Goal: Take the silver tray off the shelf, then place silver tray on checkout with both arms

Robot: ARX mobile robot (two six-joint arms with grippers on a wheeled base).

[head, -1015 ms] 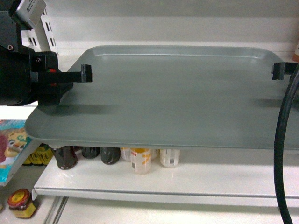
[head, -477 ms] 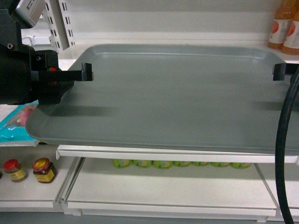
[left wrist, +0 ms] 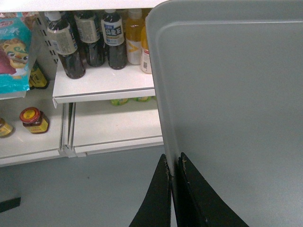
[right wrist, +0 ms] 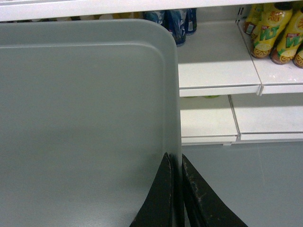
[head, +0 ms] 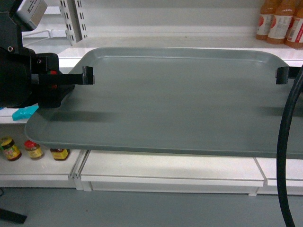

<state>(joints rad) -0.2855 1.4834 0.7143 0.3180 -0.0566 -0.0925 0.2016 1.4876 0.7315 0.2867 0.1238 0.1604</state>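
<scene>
Now the shelving behind is sliding across my head view while the silver tray is keeping its place between my grippers, so I judge I am backing it off the shelf and starting toward the checkout (not in view yet). I am holding the tray level and clear of the boards. My left gripper is pinching the rim at nine o'clock, my right gripper is pinching it at three o'clock, both arms reaching inward from the sides.
</scene>
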